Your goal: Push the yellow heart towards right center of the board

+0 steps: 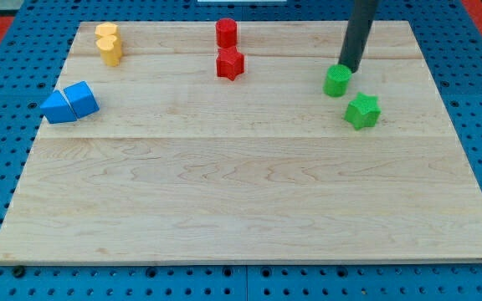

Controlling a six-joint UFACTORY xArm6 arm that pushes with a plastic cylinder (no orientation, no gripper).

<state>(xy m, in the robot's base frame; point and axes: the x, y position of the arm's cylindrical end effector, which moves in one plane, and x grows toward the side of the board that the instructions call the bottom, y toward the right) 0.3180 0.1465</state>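
Note:
Two yellow blocks stand touching at the view's top left: one at the back and one in front of it; which of them is the heart I cannot tell. My tip is moving at the view's upper right, just behind a green cylinder, far to the right of the yellow blocks.
A green star lies below and right of the green cylinder. A red cylinder and a red star stand at top centre. Two blue blocks touch at the left edge of the wooden board.

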